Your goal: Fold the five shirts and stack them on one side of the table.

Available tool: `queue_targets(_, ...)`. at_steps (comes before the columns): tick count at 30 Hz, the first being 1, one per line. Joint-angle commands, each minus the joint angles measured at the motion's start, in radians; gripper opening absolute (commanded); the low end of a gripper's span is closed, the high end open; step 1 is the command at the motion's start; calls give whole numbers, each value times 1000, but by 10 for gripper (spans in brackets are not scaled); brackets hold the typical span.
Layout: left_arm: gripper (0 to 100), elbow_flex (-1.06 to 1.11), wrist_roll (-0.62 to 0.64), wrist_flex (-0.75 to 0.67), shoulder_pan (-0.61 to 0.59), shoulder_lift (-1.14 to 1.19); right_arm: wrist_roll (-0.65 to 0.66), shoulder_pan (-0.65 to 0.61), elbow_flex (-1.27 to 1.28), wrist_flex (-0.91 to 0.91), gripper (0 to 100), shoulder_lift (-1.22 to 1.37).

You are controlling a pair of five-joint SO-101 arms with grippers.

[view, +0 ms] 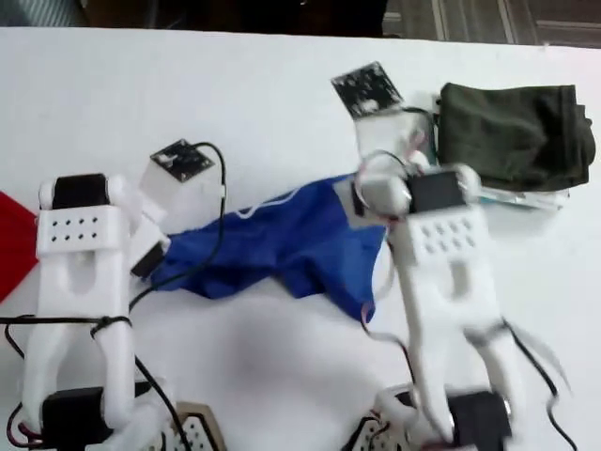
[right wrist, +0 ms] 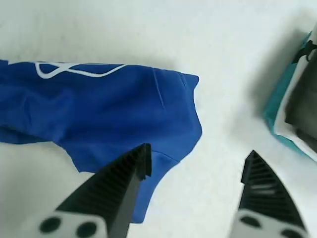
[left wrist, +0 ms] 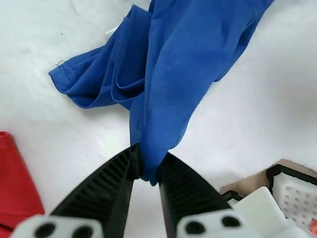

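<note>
A: Which step's in hand?
B: Folding the blue shirt [view: 291, 240]. It lies crumpled mid-table [view: 188, 94], btw. the two arms. The left tool [left wrist: 149, 158] is pinching a bunch of its cloth; the right tool [right wrist: 198, 153] is spread wide over the other end, gripping nothing.
A: Next?
B: Prob. the right tool must drop & nip that hem, then both pull it flat. The folded stack [view: 512, 132] sits just beside; a red shirt [view: 14, 235] lies by the left arm.

A white table [view: 188, 94] spans the high view, bearing a crumpled blue shirt [view: 291, 240] at centre, a red shirt [view: 11, 235] at the left edge and — at upper right — a stack [view: 528, 196] of folded shirts with a dark green shirt [view: 512, 132] on top.
</note>
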Motion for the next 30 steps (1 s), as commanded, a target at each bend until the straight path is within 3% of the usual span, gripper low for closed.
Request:
queue_targets(1, 26, -8, 2, -11, -9, -40, -57, -13, -92, -64, 296, 248)
queue_targets(6, 26, -5, 0, -11, -9, -40, -81, -35, -328, -18, 406, 568)
queue_targets(14, 26, -4, 0, -11, -9, -40, -78, -35, -672, 145, 406, 941)
queue_targets(17, 26, -4, 0, -11, -9, -40, -78, -33, -783, 209, 283, 1047)
queue_targets(20, 26, -4, 0, -11, -9, -40, -86, -15, -901, 248, 2, 1122)
queue_targets(22, 26, -5, 0, -12, -9, -35, -86, 12, -974, 269, 66, 1150)
queue_targets(27, 26, -1, 2, -64, -9, -32, -60, 81, -1198, 274, 21, 1158)
queue_targets(30, 26, -1, 3, -104, -9, -32, 44, 101, -1389, 272, 20, 1165)
